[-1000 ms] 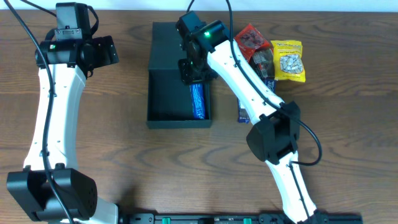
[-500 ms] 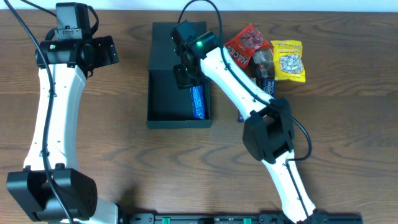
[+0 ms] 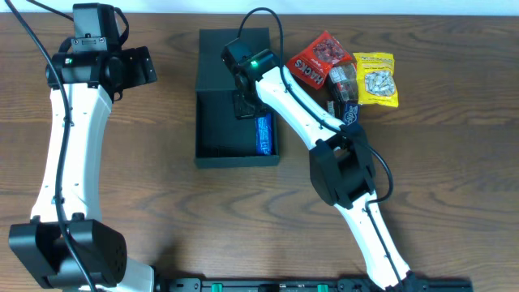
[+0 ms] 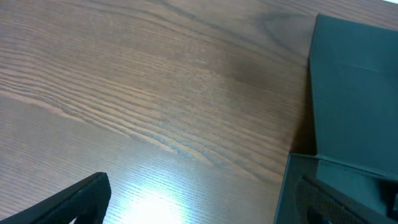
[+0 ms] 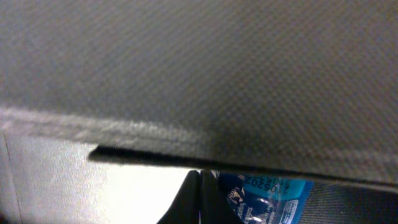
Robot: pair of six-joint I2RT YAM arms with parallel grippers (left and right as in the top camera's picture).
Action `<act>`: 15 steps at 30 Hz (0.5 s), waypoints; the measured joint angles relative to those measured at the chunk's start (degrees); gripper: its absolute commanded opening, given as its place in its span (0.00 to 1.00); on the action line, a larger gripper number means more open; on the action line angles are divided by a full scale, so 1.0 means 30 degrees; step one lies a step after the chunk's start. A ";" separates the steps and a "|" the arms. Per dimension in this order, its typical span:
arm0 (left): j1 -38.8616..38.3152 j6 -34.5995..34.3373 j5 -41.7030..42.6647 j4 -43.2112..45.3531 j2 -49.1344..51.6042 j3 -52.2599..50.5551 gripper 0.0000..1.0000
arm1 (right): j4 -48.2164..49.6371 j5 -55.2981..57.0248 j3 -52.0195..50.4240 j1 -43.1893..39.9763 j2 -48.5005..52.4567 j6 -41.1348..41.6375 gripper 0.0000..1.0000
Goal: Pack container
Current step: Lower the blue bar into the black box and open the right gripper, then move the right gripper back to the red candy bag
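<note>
The container [image 3: 220,130] is sitting on the desk [image 3: 146,203] a little toward 12 o'clock from centre. Its flap lid [image 3: 217,55] is lying open on the 12 o'clock side. A blue packet [image 3: 263,135] is lying inside along the 3 o'clock wall.

The right fingers [image 3: 246,104] are reaching down into the box at its 12 o'clock wall, just beside the packet's far end. They are pressed closed, and nothing is showing between them. From the right wrist, the dark card of the box [image 5: 199,62] is filling almost the whole view. The closed fingers [image 5: 186,211] are sitting right under its edge, with the blue packet [image 5: 267,194] next to them.

The left fingers [image 4: 74,202] are spread wide and holding nothing. They are hovering over bare desk at 9 to 10 o'clock of the container [image 4: 354,93].

A red packet [image 3: 315,55] and a yellow packet [image 3: 376,79] are waiting at 2 o'clock of the box, so packing is looking only partly done.

The right arm is probably seating the blue packet or clearing out of the box. To do this well, it should be lifting straight up, because that avoids snagging the flap or dragging the light box sideways. The left arm could be steadying the 9 o'clock wall while the next packet is going in flat beside the first.
</note>
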 measured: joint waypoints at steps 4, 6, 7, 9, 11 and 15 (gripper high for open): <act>0.0000 0.0000 0.0000 0.0000 0.0000 0.0000 0.95 | -0.0022 -0.0066 0.0000 0.0000 0.0000 0.0277 0.01; 0.0000 0.0000 0.0000 0.0000 0.0000 0.0000 0.95 | -0.0219 -0.0692 0.0051 -0.0007 0.0000 0.0036 0.01; 0.0000 0.0000 0.0000 0.0000 0.0000 0.0000 0.95 | -0.0335 -0.0947 0.0102 -0.0007 0.0000 -0.0087 0.01; 0.0000 0.0000 0.0000 0.0000 0.0000 0.0000 0.95 | -0.0612 -0.1712 0.0772 -0.0095 -0.0022 -0.0612 0.01; 0.0000 0.0000 0.0000 0.0000 0.0000 0.0000 0.96 | -0.0401 -0.2025 0.1486 -0.0197 -0.0197 -0.1086 0.09; 0.0000 0.0000 0.0000 -0.0007 0.0000 0.0000 0.95 | 0.1027 -0.1537 0.2718 -0.1013 -0.1712 -0.2157 0.01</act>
